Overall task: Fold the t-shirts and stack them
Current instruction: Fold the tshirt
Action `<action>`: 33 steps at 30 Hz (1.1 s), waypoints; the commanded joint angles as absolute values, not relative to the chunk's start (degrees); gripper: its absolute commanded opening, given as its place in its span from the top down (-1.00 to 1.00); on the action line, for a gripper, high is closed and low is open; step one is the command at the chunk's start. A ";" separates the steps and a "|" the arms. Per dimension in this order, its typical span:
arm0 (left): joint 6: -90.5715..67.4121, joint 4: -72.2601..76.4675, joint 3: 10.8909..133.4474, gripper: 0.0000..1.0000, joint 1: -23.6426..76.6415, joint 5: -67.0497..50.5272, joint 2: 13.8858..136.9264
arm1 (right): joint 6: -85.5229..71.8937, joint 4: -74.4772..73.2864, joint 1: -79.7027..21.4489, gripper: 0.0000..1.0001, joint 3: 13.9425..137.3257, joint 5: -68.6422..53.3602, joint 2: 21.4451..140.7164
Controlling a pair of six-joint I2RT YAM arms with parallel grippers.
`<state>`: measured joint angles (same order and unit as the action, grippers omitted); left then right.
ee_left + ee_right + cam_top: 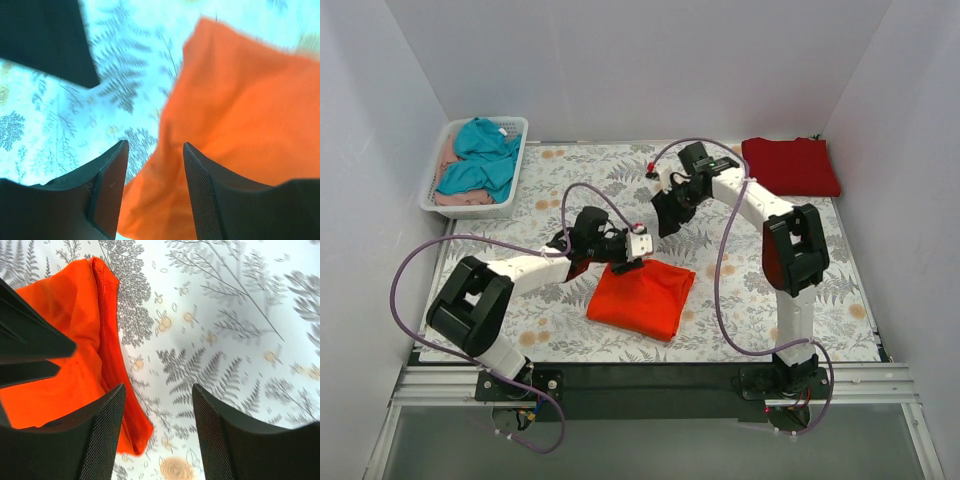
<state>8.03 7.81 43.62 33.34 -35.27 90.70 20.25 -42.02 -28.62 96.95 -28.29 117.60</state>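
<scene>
Inspecting, we find the left gripper (155, 150) and right gripper (159, 390) parted, holding nothing, at the edge of the orange-red t-shirt (642, 298).

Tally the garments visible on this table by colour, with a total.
Orange-red t-shirt: 1
Crimson t-shirt: 1
Teal garment: 1
Pale pink garment: 1
Total: 4

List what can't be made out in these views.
- Orange shirt: one corner under the left fingers, top view; cropped by frame edges in both wrist views.
- Crimson shirt: fold layers too small, top view.
- Pink garment: mostly buried under teal garment in basket.
</scene>
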 commanded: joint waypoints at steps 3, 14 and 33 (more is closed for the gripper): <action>-10.69 -4.90 56.92 0.06 28.93 -40.86 84.90 | 22.58 -50.87 -21.27 -0.27 98.01 -37.61 111.01; -27.23 -24.69 63.80 0.01 16.70 -45.79 93.67 | 22.16 -49.66 -21.09 -0.31 79.19 -41.49 105.20; -32.52 -26.19 68.82 -0.09 16.17 -42.63 105.82 | 19.78 -47.02 -22.15 -0.09 73.65 -41.13 107.31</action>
<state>-32.08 -26.87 66.72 16.43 -42.76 104.86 20.03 -47.37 -21.85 74.28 -39.24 106.89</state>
